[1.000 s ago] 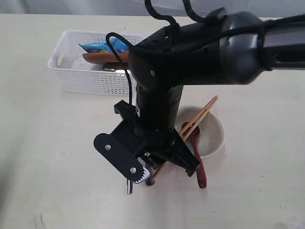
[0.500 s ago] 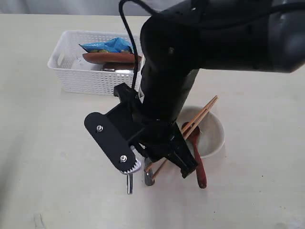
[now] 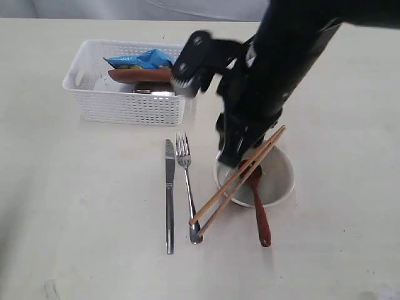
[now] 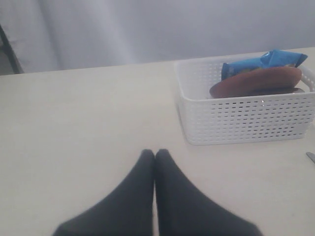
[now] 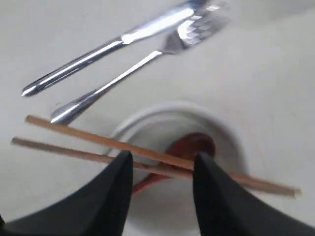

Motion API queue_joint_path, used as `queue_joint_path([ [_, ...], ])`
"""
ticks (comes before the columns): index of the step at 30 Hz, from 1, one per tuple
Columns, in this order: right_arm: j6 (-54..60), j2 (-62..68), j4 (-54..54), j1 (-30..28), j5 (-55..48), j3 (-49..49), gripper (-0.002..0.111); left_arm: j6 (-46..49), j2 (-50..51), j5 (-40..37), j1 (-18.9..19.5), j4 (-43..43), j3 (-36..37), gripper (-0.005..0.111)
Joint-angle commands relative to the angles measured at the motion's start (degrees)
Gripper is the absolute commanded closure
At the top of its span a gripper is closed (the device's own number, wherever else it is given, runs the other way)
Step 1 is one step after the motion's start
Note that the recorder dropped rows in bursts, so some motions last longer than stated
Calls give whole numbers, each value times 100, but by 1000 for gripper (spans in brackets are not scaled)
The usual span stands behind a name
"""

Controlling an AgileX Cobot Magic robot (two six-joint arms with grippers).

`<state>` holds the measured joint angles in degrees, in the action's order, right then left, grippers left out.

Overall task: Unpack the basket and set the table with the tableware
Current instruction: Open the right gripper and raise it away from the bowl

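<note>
The white basket [image 3: 125,106] stands at the back left of the table [image 3: 75,206] and holds the round brown plate [image 3: 140,75]. On the table in front of it, the steel knife [image 3: 169,194] and fork [image 3: 186,181] lie side by side. Wooden chopsticks [image 3: 237,181] rest slanted across the off-white bowl [image 3: 278,184], with the dark red spoon [image 3: 259,215] leaning in it. My right gripper [image 5: 162,160] hangs open and empty just above the bowl and chopsticks. My left gripper [image 4: 155,153] is shut on nothing, over bare table short of the basket [image 4: 246,118].
A blue snack packet [image 3: 140,59] lies on top of the plate in the basket. The dark right arm [image 3: 281,69] reaches in from the upper right and hides the table behind the bowl.
The right arm has risen from over the knife and fork and swung back toward the bowl. Both now lie uncovered on the table.
</note>
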<state>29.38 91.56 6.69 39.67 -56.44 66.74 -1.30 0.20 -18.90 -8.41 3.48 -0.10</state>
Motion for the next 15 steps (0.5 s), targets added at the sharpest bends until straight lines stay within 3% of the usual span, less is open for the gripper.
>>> queue_joint_path([
  [1, -2063, -267, -60, -1178, -446, -34, 70, 2, -20, 56, -36, -26, 10, 107],
  [7, -2249, -270, 954, -2691, -682, -657, 70, 2, -20, 56, -36, -26, 10, 107],
  [10, -1764, -270, 1539, -3065, -495, -1216, 70, 2, -20, 56, -36, -26, 10, 107],
  [15, -1453, -270, 1815, -3133, 180, -1939, 70, 2, -20, 56, -36, -26, 10, 107],
])
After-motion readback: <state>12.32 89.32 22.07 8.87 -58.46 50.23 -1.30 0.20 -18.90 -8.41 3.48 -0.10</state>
